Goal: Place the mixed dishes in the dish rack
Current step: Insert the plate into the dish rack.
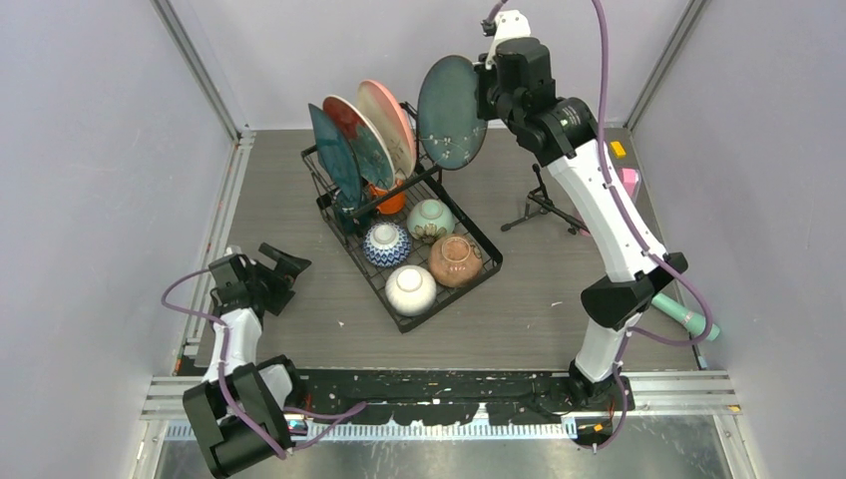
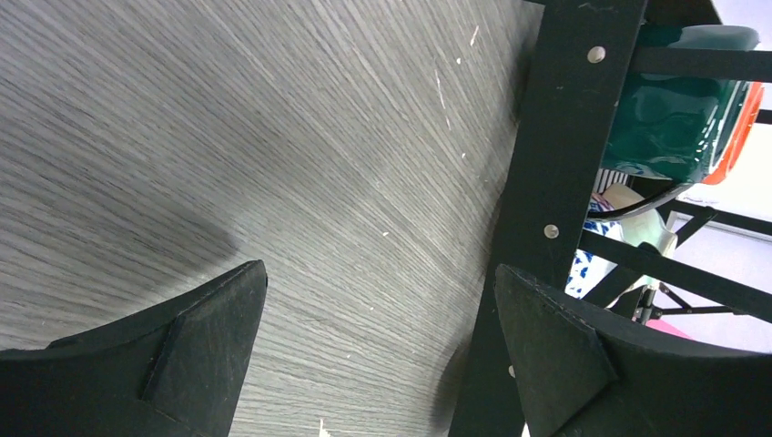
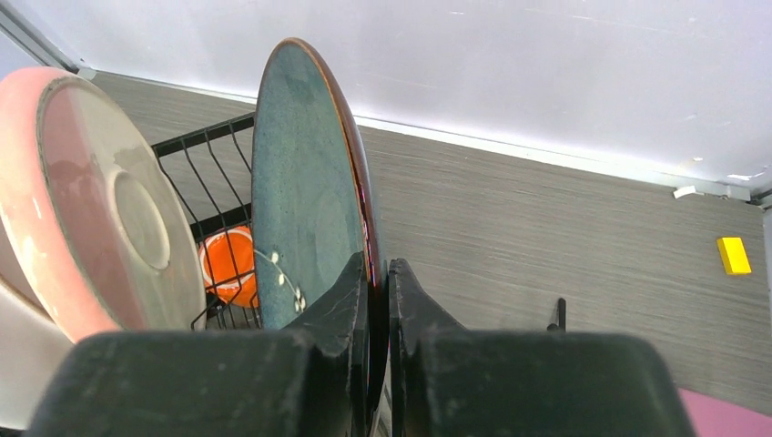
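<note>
Top external: dish rack (image 1: 496, 261) holds plates (image 1: 351, 140), bowls (image 1: 410, 289); right pincer (image 3: 378, 273) clamps teal plate (image 1: 451, 112); left pincer (image 2: 380, 273) gapes.

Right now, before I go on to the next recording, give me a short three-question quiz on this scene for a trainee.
1. True or false: the right gripper is shut on the dark teal plate.
2. How many bowls lie in the dish rack?
3. The left gripper is: A) open and empty, B) holding a mug, C) holding a spoon.
Key: 1 true; 2 four; 3 A.
</note>
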Controlling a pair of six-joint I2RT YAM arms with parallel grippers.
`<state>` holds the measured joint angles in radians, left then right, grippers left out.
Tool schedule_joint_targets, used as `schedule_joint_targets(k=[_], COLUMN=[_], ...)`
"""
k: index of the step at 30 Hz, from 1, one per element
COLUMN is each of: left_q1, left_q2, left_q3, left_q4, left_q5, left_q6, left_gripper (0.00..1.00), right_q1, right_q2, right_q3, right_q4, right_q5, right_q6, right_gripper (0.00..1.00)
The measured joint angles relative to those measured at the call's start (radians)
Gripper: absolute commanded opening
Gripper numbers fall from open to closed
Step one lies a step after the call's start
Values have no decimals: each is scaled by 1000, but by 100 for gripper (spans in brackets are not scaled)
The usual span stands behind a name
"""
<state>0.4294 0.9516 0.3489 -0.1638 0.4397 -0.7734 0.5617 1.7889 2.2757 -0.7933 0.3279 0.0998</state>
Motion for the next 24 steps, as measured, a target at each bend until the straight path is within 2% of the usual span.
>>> schedule_joint_targets(k=[7,15,21,24], left_q1=[0,0,0,0], left_q2=[42,64,93,101], left_q3=[14,16,31,35], left_q4=[1,4,3,3], left_q5=[7,7,7,8], left_q6=[26,41,52,53], left_gripper=[100,100,100,100], right_q1=[20,155,190,199], right_q2=[43,125,182,193], right_q3=[9,20,26,26], right_q4=[59,194,252,263], right_q5=[6,141,191,208], right_q6=[-37,-256,-319,-326], right_gripper=[0,0,1,8])
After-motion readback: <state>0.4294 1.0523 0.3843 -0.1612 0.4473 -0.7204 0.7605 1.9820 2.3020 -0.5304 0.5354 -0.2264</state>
